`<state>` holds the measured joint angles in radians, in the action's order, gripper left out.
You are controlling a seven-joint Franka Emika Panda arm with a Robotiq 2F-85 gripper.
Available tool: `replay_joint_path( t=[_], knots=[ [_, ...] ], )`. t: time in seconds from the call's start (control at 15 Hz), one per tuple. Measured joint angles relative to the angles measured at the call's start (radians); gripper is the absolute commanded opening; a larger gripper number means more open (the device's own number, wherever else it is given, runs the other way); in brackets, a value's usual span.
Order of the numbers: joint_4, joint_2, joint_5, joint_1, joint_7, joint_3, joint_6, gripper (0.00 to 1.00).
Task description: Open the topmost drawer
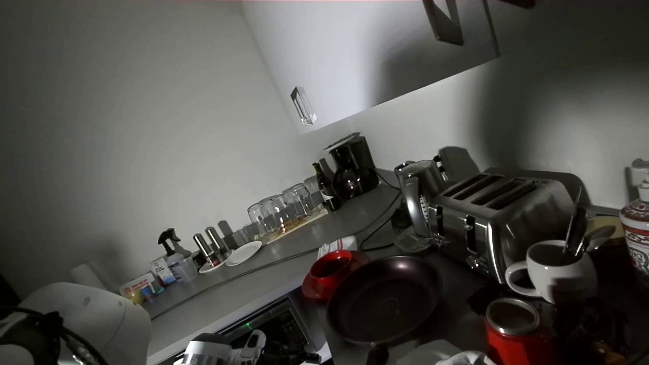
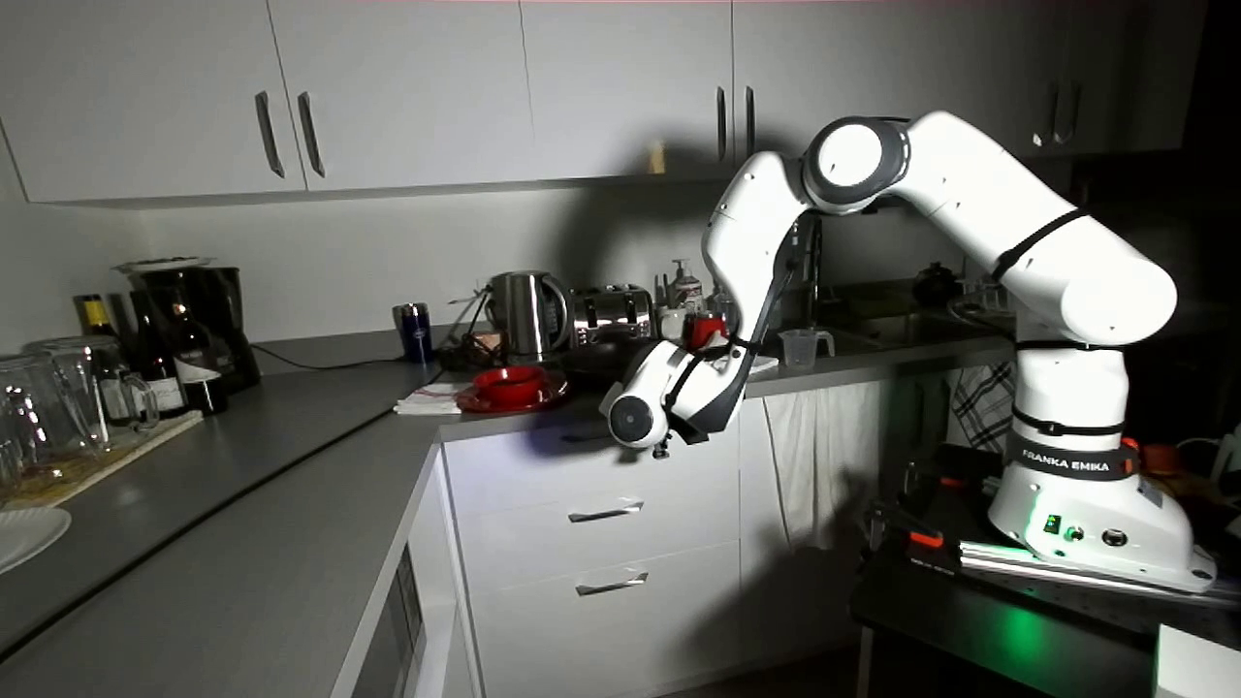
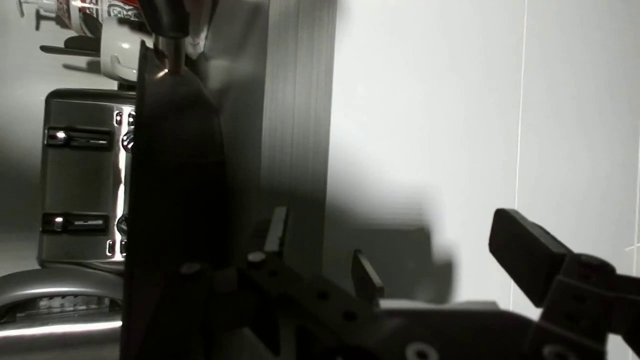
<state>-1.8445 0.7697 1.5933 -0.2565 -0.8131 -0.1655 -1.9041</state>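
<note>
White arm (image 2: 747,242) bent low at the front of the counter (image 2: 271,543), and there in an exterior view is the topmost drawer (image 2: 494,475), pale front flush with the lower drawers (image 2: 524,548) beneath it. Switch to the wrist view: the gripper (image 3: 395,237) stands with its two fingers (image 3: 527,257) spread wide, and the drawer handle (image 3: 367,277) shows in the gap between them (touching or just short of it, I can't tell you). A hard shadow (image 3: 410,250) lies across that front, right around the handle, and the brushed countertop edge (image 3: 297,125) runs close alongside. Up on the counter, the dark frying pan (image 1: 388,299) sits in front of the steel toaster (image 1: 502,218), the kettle (image 2: 522,315) right beside the toaster, and look at that red bowl (image 2: 511,390), resting on its red plate (image 2: 475,400) just beside the pan.
</note>
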Motion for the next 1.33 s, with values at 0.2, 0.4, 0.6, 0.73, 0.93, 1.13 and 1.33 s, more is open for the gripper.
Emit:
replay_joint_path(
  t=[0.2, 0.4, 0.6, 0.73, 0.93, 1.13, 1.33],
  knots=[
    [0.021, 0.007, -0.001, 0.004, -0.001, -0.001, -0.008, 1.0],
    [0.046, 0.018, 0.008, 0.005, -0.003, -0.004, -0.07, 1.0],
    [0.059, 0.029, 0.035, 0.005, -0.004, -0.008, -0.157, 1.0],
    [0.066, 0.041, 0.055, 0.005, -0.004, -0.007, -0.191, 1.0],
    [0.081, 0.053, 0.081, 0.006, -0.003, -0.002, -0.209, 1.0],
    [0.096, 0.054, 0.119, 0.01, 0.004, 0.005, -0.218, 1.0],
    [0.113, 0.054, 0.17, 0.013, 0.033, 0.008, -0.224, 1.0]
  ],
)
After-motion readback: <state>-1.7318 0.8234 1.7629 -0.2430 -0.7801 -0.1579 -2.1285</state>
